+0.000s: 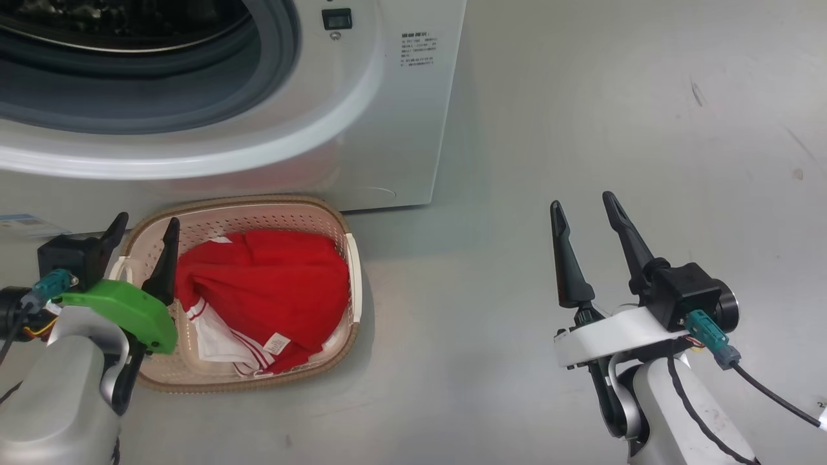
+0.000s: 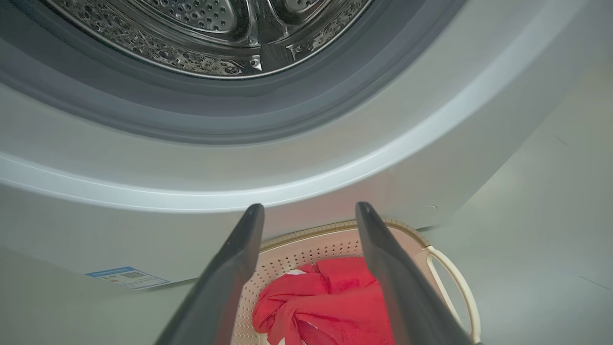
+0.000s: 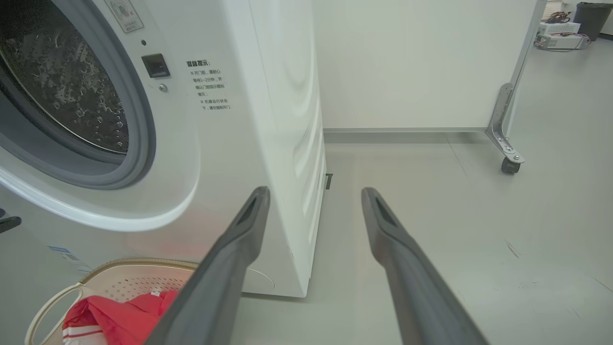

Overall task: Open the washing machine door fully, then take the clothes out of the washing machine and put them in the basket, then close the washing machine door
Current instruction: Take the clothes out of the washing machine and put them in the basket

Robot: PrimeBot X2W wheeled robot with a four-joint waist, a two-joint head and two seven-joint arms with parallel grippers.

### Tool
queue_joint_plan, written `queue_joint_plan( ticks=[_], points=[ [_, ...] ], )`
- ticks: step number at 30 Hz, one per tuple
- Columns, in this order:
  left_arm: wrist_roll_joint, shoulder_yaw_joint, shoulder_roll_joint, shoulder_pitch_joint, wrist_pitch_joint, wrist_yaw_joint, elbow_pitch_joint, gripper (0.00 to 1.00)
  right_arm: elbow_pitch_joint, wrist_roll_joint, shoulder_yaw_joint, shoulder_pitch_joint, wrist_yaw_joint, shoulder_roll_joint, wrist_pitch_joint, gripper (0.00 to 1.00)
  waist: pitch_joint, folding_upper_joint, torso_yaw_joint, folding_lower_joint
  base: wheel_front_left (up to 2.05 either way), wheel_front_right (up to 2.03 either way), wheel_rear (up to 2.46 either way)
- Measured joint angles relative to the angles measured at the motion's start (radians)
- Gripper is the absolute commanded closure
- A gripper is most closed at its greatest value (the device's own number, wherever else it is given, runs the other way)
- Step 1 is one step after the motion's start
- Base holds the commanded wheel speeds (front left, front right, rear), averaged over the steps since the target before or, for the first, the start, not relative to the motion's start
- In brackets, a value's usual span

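A smooth pale grey floor (image 1: 581, 97) is seen, marked by a dark scuff (image 1: 696, 92) and a small spot (image 1: 797, 173). In the right wrist view a white partition panel (image 3: 421, 62) is shown standing on it, carried at its right corner by a metal bracket (image 3: 500, 115) with a black caster (image 3: 509, 166). Beyond, a dark bin (image 3: 593, 17) and pale equipment with cables (image 3: 558, 28) are made out only vaguely.

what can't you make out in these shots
- Left wrist view: the drum is cut off by the top edge, so it cannot be told whether any clothing lies deeper inside.
- Head view: the clothes are bunched in the basket; folds hide any print and how many garments there are.
- Head view: the basket's left side is hidden behind the left gripper.
- Left wrist view: the blue label is too small to read.
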Motion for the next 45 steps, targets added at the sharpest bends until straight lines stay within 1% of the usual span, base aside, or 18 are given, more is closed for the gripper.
queue_joint_plan(
  ticks=[2, 9, 14, 18, 21, 26, 33, 36, 37, 40, 45],
  points=[
    [0.0, 0.016, 0.0, 0.022, 0.0, 0.0, -0.025, 0.0, 0.007, 0.002, -0.01, 0.01, 0.003, 0.0, 0.0, 0.0, -0.026, 0.0, 0.009, 0.0, 0.0, 0.0, 0.0],
    [0.031, 0.051, 0.006, 0.101, -0.001, 0.0, -0.113, 0.0, 0.039, 0.016, -0.029, 0.06, 0.034, 0.0, 0.0, 0.0, -0.118, 0.0, 0.042, 0.0, 0.0, 0.0, 0.0],
    [0.072, 0.096, 0.018, 0.162, -0.001, 0.0, -0.182, 0.0, 0.053, 0.025, -0.042, 0.093, 0.052, 0.0, 0.0, 0.0, -0.183, 0.0, 0.064, 0.0, 0.0, 0.0, 0.0],
    [0.08, 0.13, 0.014, 0.245, -0.001, 0.0, -0.241, 0.0, 0.056, 0.026, -0.059, 0.128, 0.069, 0.001, 0.0, 0.0, -0.243, 0.0, 0.083, 0.0, 0.0, 0.0, 0.0],
    [0.09, 0.151, 0.01, 0.283, -0.001, 0.0, -0.285, 0.0, 0.056, 0.03, -0.072, 0.145, 0.073, 0.001, 0.0, 0.0, -0.274, 0.0, 0.094, 0.0, 0.0, 0.0, 0.0],
    [0.122, 0.177, -0.008, 0.337, -0.001, 0.006, -0.354, 0.0, 0.055, 0.036, -0.095, 0.175, 0.087, 0.001, 0.0, 0.0, -0.316, 0.0, 0.112, 0.0, 0.0, 0.0, 0.0],
    [0.132, 0.22, -0.047, 0.433, -0.001, 0.021, -0.422, 0.0, 0.056, 0.036, -0.106, 0.203, 0.112, 0.003, 0.0, 0.0, -0.368, 0.0, 0.128, 0.0, 0.0, 0.0, 0.0],
    [0.139, 0.235, -0.063, 0.465, -0.001, 0.024, -0.456, 0.0, 0.054, 0.036, -0.111, 0.219, 0.116, 0.004, 0.0, 0.0, -0.387, 0.0, 0.131, -0.0001, 0.0, 0.0, 0.0],
    [0.141, 0.242, -0.065, 0.475, -0.001, 0.025, -0.469, 0.0, 0.054, 0.036, -0.112, 0.224, 0.123, 0.004, 0.0, 0.0, -0.392, 0.0, 0.132, 0.0, 0.0, 0.0, 0.0],
    [0.141, 0.264, -0.072, 0.5, -0.001, 0.025, -0.504, 0.0, 0.049, 0.036, -0.114, 0.236, 0.124, 0.004, 0.0, 0.0, -0.401, 0.0, 0.13, -0.0001, 0.0, 0.0, 0.0],
    [0.159, 0.271, -0.094, 0.53, -0.001, 0.025, -0.535, 0.0, 0.042, 0.036, -0.119, 0.237, 0.134, 0.005, 0.0, 0.0, -0.403, 0.0, 0.124, 0.0, 0.0, 0.0, 0.0]
  ],
)
